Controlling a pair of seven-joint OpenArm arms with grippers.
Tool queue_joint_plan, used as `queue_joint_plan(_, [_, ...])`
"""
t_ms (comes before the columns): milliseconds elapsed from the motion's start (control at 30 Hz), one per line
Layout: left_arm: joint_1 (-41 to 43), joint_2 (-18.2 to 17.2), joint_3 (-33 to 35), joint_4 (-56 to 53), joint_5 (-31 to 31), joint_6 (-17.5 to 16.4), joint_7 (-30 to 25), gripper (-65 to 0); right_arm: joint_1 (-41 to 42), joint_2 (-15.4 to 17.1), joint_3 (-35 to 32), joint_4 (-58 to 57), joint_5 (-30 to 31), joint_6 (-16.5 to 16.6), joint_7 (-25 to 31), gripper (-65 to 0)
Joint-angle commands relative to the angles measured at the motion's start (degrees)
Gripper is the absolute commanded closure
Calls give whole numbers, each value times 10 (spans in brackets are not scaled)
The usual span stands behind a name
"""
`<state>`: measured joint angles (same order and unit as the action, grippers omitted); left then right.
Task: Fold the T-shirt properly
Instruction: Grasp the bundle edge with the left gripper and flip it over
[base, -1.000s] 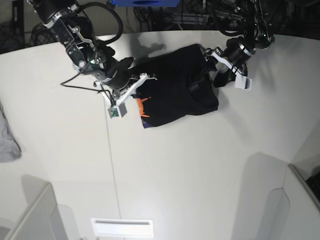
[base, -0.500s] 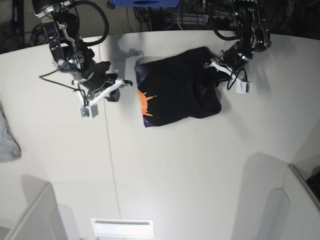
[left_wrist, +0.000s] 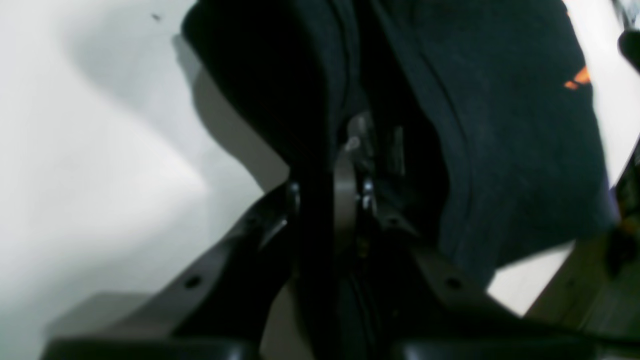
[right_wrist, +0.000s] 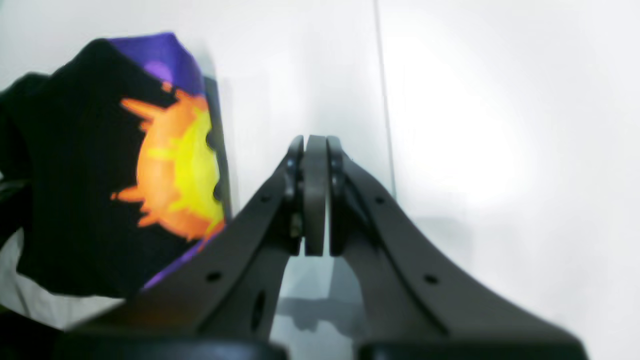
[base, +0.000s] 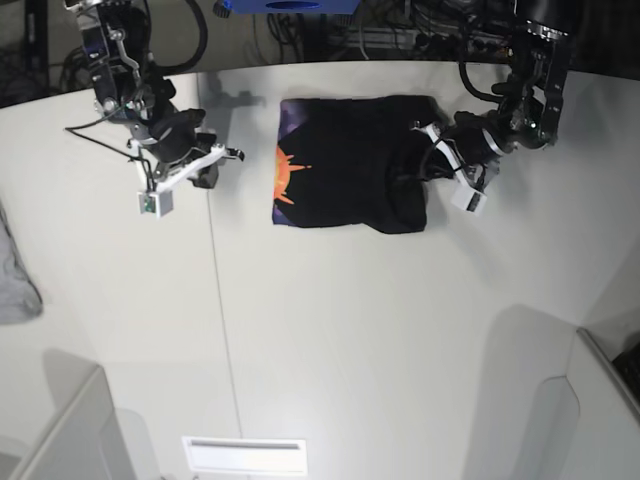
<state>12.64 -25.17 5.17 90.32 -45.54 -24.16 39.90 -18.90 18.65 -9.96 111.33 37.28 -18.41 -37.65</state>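
The left gripper (base: 432, 160) pinches the folded black cotton T-shirt (base: 345, 160) (orange print showing); the right gripper's (right_wrist: 314, 150) jaws are pressed together, empty, over the white desk (base: 330, 330).

Base view: even overhead light fell on the white table (base: 330, 340), with soft grey shadows beside the arms and at the lower corners; the background beyond the far edge stayed dim. Focus was fair, and the T-shirt (base: 350, 160) read as a near-featureless black mass. Right wrist view: strong glare washed out the table to the right of the right gripper (right_wrist: 315, 150); the print was soft and motion-blurred. Left wrist view: dim and underexposed around the left gripper (left_wrist: 345, 150), the cloth folds barely separable, the table at left blurred with a broad diffuse shadow
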Motion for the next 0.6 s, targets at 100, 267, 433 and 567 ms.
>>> queue_joint_plan(100, [-44,-61,76,8,-4,-3,-1,0,-9,1,23,11,-1,4,12,0])
queue_joint_plan(267, [-105,-115,169,5,8,-3,-1,0,-30,0,43,11,0,4,12,0])
queue_joint_plan(433, [-153,-127,252,8,138,-7,-1,0,-51,-17,70,11,-1,4,12,0])
queue_joint_plan(567, [-178,-123,306,8,268,-8,-1,0,-69,-36,95,11,-1,4,12,0])
